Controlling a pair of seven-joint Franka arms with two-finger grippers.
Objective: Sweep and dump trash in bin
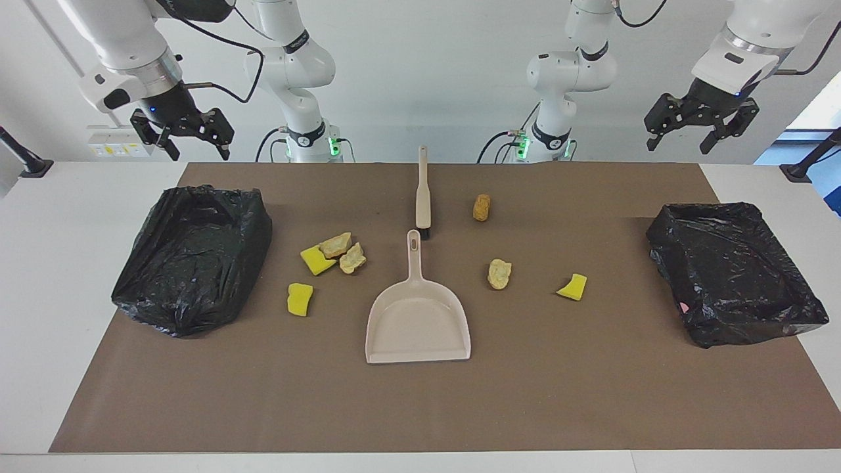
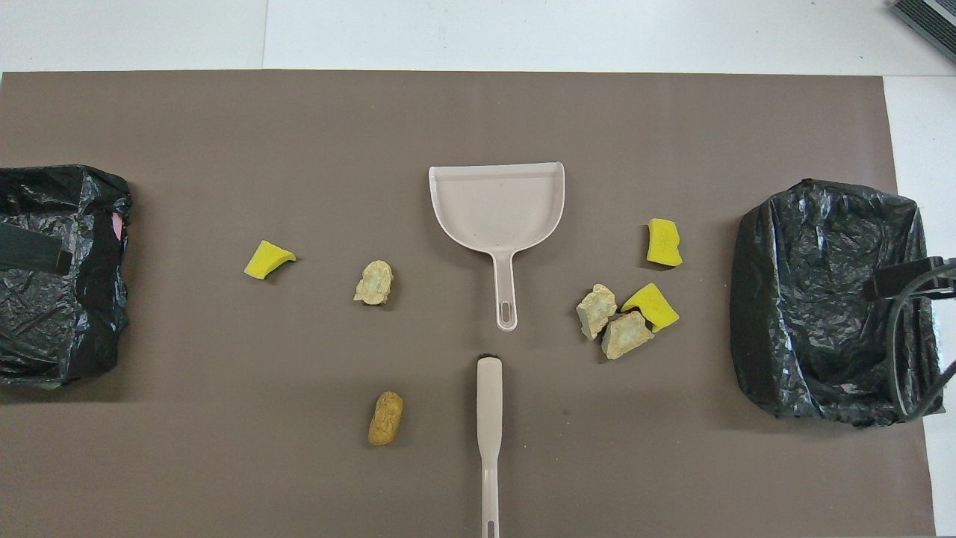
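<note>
Several scraps of trash lie on the brown mat. Two yellow sponge bits (image 1: 299, 299) (image 2: 663, 243) and two tan lumps (image 1: 336, 245) (image 2: 626, 335) cluster toward the right arm's end. One sponge bit (image 1: 572, 287) (image 2: 267, 260), a pale lump (image 1: 499, 274) (image 2: 374, 282) and a brown lump (image 1: 481, 207) (image 2: 385, 418) lie toward the left arm's end. The beige dustpan (image 1: 418, 322) (image 2: 497, 205) rests mid-mat, and the brush (image 1: 422, 194) (image 2: 489, 433) lies nearer the robots. My right gripper (image 1: 197, 148) and left gripper (image 1: 680, 144) hang open and empty, high over the black-lined bins at their own ends of the mat.
A bin lined with a black bag (image 1: 141, 282) (image 2: 754, 299) stands at the right arm's end of the mat. A second black-lined bin (image 1: 723, 211) (image 2: 112, 224) stands at the left arm's end. Bare mat stretches farther from the robots than the dustpan.
</note>
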